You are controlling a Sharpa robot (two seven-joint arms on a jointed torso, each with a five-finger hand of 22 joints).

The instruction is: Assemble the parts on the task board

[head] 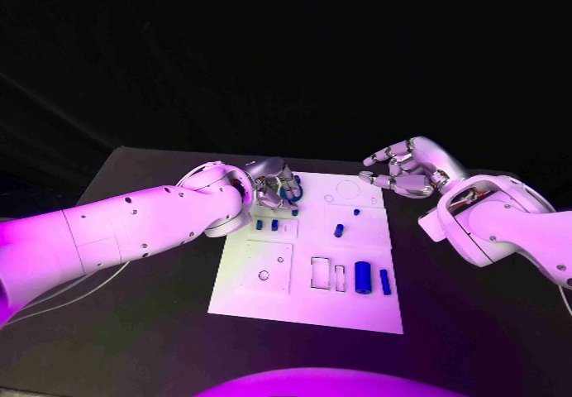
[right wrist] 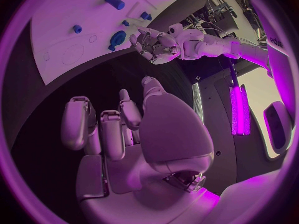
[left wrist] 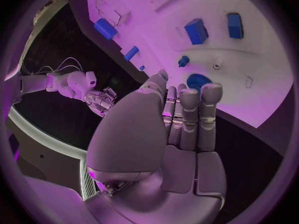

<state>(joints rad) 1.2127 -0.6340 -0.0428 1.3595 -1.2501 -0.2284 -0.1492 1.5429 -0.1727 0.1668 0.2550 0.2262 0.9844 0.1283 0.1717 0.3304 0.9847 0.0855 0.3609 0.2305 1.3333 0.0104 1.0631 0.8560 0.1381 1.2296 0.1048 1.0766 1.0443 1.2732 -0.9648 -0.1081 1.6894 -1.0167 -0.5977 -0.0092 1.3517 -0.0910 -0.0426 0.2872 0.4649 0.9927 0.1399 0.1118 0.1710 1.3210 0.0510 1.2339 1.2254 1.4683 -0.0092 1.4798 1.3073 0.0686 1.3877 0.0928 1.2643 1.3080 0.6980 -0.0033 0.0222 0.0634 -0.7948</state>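
- Lying flat across the middle of the matte black bench [head: 143, 331]: white task board [head: 358, 306], a smooth rectangular plate with thin outlined recesses, square, oblong and round.
- Resting near the board's near right corner: two blue cylinders [head: 362, 276], one thick and one slim, glossy and rounded, side by side along an outlined oblong slot.
- Standing near mid-board: a short blue peg [head: 339, 230]; two more small blue pegs [head: 266, 224] closer to the left edge.
- Hovering over the board's far left corner: left robot hand [head: 273, 184], silver and segmented, fingers held straight and close together in the left wrist view, pointing down at the plate; nothing seen between them.
- Sitting just beyond those fingertips [left wrist: 211, 88]: a round blue toothed gear [left wrist: 198, 79], ridged rim partly hidden; touching or not cannot be told.
- Seen also from the left wrist: two blocky blue parts [left wrist: 196, 31] set in the board.
- Hanging just off the board's far right corner: right robot hand [head: 403, 172], fingers loosely curled and apart, palm empty in the right wrist view [right wrist: 134, 149].
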